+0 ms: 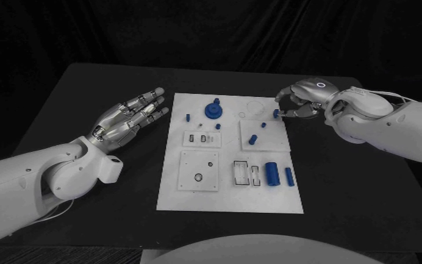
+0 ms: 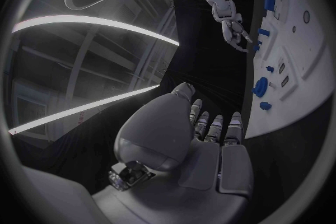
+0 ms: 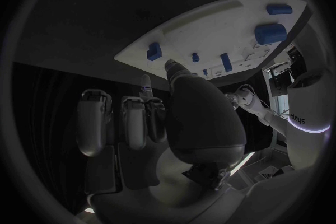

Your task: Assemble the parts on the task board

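From my head view, the white task board (image 1: 230, 200) lies in the middle of the black tabletop (image 1: 88, 87). My left hand (image 1: 130, 116) hovers over the tabletop just beside the board's left edge, fingers straight and spread, holding nothing. My right hand (image 1: 302, 100) is at the board's far right corner, fingers bent near a small blue part (image 1: 276, 113) that sits at the board's right edge; I am not holding it. A white ring light glows on the back of that hand. On the board stand a round blue knob (image 1: 213, 110) toward the far edge, a small blue peg (image 1: 187, 116) to its left, two blue pegs (image 1: 255, 138) on a raised square plate, and two blue cylinders (image 1: 272, 174) near the near right corner. I can read no writing on the board.

From my left wrist view, my left hand (image 2: 210, 129) has its fingers straight and apart, empty, with the board (image 2: 308, 89) beyond them. My right hand (image 2: 234, 31) is small and far off, at the blue part (image 2: 257, 45).

From my right wrist view, my right thumb tip and a fingertip show, with the blue part just beyond them, not held. The board (image 3: 203, 28) curves past, with blue parts (image 3: 270, 32) on it. The lettering on my body at the rim is too small to read.
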Robot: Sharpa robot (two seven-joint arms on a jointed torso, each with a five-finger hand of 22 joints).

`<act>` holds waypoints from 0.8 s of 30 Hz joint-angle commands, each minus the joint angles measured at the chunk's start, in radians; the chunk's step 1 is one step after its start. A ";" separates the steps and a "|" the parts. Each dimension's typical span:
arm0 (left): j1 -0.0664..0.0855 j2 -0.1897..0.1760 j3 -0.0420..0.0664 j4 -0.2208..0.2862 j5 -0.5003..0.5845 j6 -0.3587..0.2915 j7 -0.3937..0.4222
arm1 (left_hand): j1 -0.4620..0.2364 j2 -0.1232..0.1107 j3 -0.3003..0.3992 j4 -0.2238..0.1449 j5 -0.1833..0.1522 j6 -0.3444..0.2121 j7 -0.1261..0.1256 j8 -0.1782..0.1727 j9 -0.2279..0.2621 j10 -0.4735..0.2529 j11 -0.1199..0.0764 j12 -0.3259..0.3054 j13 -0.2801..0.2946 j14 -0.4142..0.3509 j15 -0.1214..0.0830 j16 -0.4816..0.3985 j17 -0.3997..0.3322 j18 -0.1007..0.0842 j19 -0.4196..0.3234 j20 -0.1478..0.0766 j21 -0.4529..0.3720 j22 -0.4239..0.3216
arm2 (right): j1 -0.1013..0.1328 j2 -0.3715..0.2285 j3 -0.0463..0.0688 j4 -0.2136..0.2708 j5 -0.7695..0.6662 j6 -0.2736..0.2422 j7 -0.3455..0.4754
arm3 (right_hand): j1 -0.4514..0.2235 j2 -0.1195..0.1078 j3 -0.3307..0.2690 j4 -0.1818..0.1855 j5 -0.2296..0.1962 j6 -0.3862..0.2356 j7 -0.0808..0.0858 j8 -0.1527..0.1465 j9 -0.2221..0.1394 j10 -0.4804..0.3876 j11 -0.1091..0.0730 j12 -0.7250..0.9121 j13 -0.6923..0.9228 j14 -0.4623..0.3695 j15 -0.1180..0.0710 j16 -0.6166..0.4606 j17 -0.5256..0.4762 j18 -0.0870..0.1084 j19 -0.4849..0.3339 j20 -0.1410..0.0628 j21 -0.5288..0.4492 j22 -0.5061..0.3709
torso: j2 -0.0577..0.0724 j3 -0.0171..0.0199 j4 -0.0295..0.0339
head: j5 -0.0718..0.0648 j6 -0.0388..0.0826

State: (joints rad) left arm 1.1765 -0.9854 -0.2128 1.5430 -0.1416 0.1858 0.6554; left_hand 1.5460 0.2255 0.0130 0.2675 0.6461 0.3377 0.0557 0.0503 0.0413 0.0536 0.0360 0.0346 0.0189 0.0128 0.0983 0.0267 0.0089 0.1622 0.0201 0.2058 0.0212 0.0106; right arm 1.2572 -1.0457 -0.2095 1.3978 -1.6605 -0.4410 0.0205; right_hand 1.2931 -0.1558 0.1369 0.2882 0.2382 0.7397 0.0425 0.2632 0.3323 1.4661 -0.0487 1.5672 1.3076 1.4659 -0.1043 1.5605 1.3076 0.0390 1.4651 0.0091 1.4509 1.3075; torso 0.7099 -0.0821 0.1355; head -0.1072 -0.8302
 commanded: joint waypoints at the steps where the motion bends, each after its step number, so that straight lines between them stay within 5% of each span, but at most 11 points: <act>1: 0.000 0.000 0.001 0.003 -0.001 0.011 0.012 | 0.010 0.001 0.005 0.000 0.004 -0.003 0.005 -0.001 0.000 -0.004 0.002 0.006 -0.001 0.001 0.008 -0.004 0.000 0.015 0.001 0.008 -0.006 -0.001 | -0.008 0.004 0.000 -0.006 -0.001 0.026 -0.033 | 0.012 -0.002 0.004 -0.001 -0.007 0.009 -0.001 0.008 0.003 0.105 0.007 0.004 0.263 0.100 -0.005 -0.005 0.244 -0.009 0.049 -0.005 -0.006 0.223 | 0.000 0.0003 0.0008 | 0.000 -0.001; 13: 0.000 0.002 0.001 0.001 -0.001 0.014 0.011 | 0.010 0.001 0.006 0.000 0.004 -0.003 0.005 -0.001 0.000 -0.004 0.002 0.006 -0.001 0.001 0.008 -0.004 0.000 0.015 0.001 0.008 -0.005 -0.001 | -0.016 0.024 0.000 -0.027 -0.001 0.044 -0.046 | 0.027 0.000 0.003 -0.001 -0.011 0.019 0.002 0.034 0.016 0.105 0.009 0.004 0.263 0.099 -0.003 -0.007 0.240 -0.007 0.047 -0.003 -0.011 0.221 | 0.001 0.0005 0.0000 | -0.001 -0.005; 24: 0.000 0.002 0.001 0.000 -0.001 0.015 0.010 | 0.010 0.001 0.006 0.000 0.004 -0.003 0.005 -0.001 0.000 -0.004 0.002 0.006 -0.001 0.001 0.008 -0.004 0.000 0.015 0.001 0.008 -0.005 -0.001 | -0.018 0.036 0.000 -0.038 -0.001 0.048 -0.051 | 0.045 0.006 -0.002 -0.002 -0.002 0.030 0.002 0.102 0.057 0.105 0.010 0.004 0.263 0.099 -0.002 -0.009 0.238 -0.007 0.046 -0.001 -0.015 0.220 | 0.001 0.0004 -0.0001 | 0.000 -0.006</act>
State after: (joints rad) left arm 1.1764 -0.9841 -0.2128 1.5419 -0.1417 0.1878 0.6548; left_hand 1.5460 0.2255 0.0129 0.2675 0.6461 0.3377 0.0557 0.0503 0.0413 0.0536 0.0359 0.0346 0.0189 0.0128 0.0983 0.0267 0.0089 0.1623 0.0201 0.2058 0.0212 0.0106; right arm 1.2416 -1.0104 -0.2095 1.3623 -1.6602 -0.4020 -0.0067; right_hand 1.3318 -0.1497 0.1369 0.2882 0.2355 0.7649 0.0461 0.3631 0.3877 1.4661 -0.0487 1.5672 1.3074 1.4659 -0.1043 1.5567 1.3075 0.0391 1.4651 0.0091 1.4403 1.3074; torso 0.7104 -0.0817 0.1354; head -0.1084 -0.8360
